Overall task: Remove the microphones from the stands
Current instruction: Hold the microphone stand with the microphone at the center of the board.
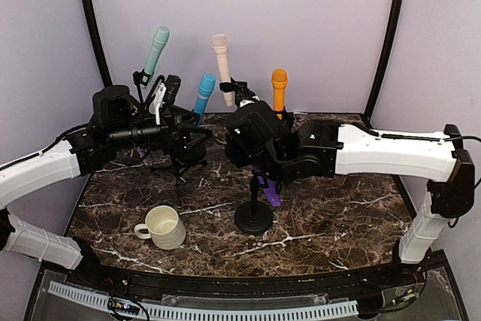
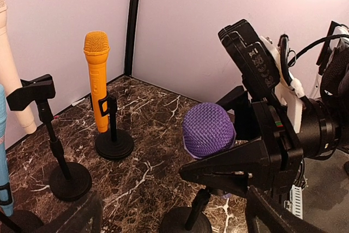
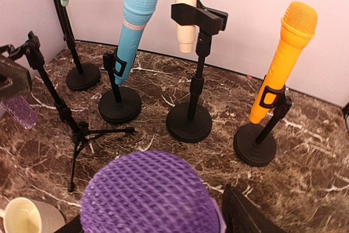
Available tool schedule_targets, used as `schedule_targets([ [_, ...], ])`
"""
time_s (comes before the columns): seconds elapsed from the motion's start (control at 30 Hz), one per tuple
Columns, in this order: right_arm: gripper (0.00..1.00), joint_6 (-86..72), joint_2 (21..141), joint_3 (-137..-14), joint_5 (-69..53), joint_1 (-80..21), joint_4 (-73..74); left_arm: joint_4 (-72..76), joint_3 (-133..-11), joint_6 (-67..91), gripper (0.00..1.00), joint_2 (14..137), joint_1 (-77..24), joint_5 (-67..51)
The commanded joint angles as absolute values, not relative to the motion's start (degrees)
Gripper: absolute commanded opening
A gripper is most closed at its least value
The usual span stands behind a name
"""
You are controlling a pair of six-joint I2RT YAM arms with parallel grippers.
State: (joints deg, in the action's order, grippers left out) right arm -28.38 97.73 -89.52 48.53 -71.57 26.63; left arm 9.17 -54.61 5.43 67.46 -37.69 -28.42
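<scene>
Showing my right hand [image 1: 263,173] set over the purple microphone [image 1: 269,189], which sits head uppermost on its round-based stand [image 1: 253,218] about the middle of the desk [image 1: 338,216]; the two fingers flank the mesh head, one on each side; whether they press the microphone or merely bracket it, I cannot tell, since the head hides the contact in the wrist view and the hand's body covers it from above.

My left hand [image 1: 197,135] hovers toward the back left part of the desk, above a tripod stand [image 1: 179,167]; its fingers stand wide apart and hold nothing.

Along the back edge, each on its own stand: a teal microphone [image 1: 156,49] nearest the back left corner; a blue microphone [image 1: 204,94]; a cream microphone [image 1: 222,65] clipped high; an orange microphone [image 1: 279,89] furthest right.

A cream mug [image 1: 164,227] stands upright near the front edge, to the left of the purple microphone's stand and apart from it.
</scene>
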Motion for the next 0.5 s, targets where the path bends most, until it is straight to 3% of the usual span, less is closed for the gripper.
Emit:
schedule_targets([
  [0.0,0.55,-24.8,98.7,-91.5,50.0,-71.5,24.1,8.6,-55.8,5.0,0.93,67.1,-37.9,-28.9],
  [0.17,0.34,-19.4,96.1,-87.6,48.7,-71.2,17.5,9.5,-55.2,3.2,0.92,67.4,-37.9,-32.2],
  [0.3,0.30,-12.8,91.8,-81.0,42.3,-69.5,8.5,11.6,-54.7,1.8,0.90,68.6,-38.3,-39.7],
  [0.47,0.29,-7.2,84.1,-70.9,31.1,-65.7,-4.8,9.4,-56.1,-1.7,0.87,71.6,-42.3,-40.6],
])
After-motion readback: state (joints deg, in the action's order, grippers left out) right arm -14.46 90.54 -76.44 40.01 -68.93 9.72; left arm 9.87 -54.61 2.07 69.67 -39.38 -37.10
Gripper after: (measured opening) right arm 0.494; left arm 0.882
